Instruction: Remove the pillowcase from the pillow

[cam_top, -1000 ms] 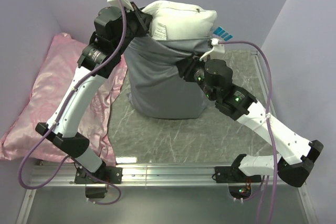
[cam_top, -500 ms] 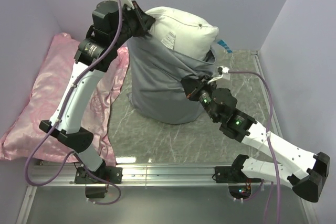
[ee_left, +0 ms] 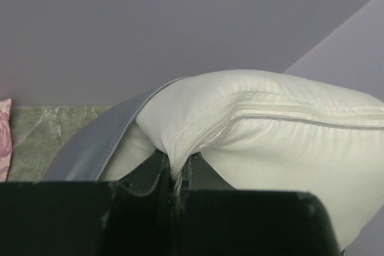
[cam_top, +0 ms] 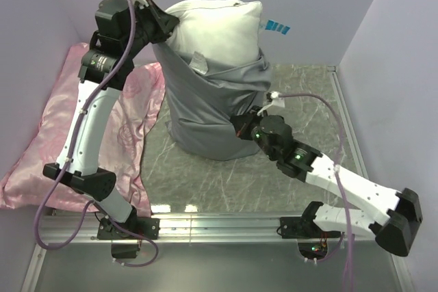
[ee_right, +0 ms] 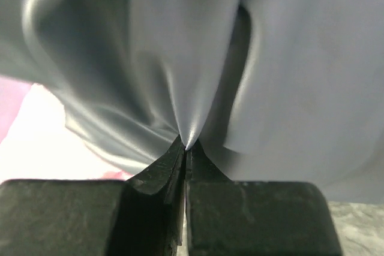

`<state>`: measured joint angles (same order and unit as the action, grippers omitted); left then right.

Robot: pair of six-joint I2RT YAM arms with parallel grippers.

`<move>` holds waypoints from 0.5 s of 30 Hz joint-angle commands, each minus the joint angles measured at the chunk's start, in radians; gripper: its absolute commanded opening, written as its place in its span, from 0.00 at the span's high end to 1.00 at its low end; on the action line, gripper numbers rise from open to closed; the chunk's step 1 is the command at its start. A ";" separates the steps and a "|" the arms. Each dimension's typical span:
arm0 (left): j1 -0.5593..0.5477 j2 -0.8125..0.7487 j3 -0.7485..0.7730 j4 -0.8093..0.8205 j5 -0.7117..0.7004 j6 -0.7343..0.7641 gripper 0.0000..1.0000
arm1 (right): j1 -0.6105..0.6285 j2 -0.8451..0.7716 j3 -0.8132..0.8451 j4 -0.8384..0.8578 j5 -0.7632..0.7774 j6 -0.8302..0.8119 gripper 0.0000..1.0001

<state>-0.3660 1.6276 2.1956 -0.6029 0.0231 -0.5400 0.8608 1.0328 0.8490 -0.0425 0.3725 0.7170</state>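
Note:
The white pillow (cam_top: 219, 29) stands upright at the back of the table, its top half bare, a small blue tag at its right. The grey-blue pillowcase (cam_top: 205, 111) sheathes its lower half, its rim slanting across and a small white tag showing. My left gripper (cam_top: 164, 24) is raised high and shut on the pillow's upper left corner; in the left wrist view the piped white seam (ee_left: 180, 148) is pinched between the jaws. My right gripper (cam_top: 239, 124) is low at the pillowcase's right side, shut on a fold of its fabric (ee_right: 189, 130).
A pink rose-patterned satin pillow (cam_top: 61, 135) lies along the left wall, under the left arm. The grey marble tabletop (cam_top: 308, 100) extends right and front of the pillow. Lilac walls close in at back and right.
My left gripper has moved the pillow corner leftwards. My right gripper has pulled the pillowcase down and towards the front, baring more of the white pillow.

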 commanded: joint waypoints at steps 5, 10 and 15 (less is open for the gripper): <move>0.085 -0.051 0.032 0.046 0.005 -0.003 0.99 | -0.006 0.237 -0.169 -0.047 -0.104 0.056 1.00; 0.104 -0.038 0.081 0.055 0.006 -0.003 1.00 | 0.009 0.158 -0.252 -0.062 -0.092 0.087 1.00; 0.131 -0.032 0.102 0.063 0.040 -0.023 1.00 | 0.004 0.023 -0.239 -0.152 -0.063 0.058 0.91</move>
<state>-0.2882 1.6073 2.2387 -0.6827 0.1356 -0.5480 0.8623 1.0760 0.6724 0.1974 0.2794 0.8318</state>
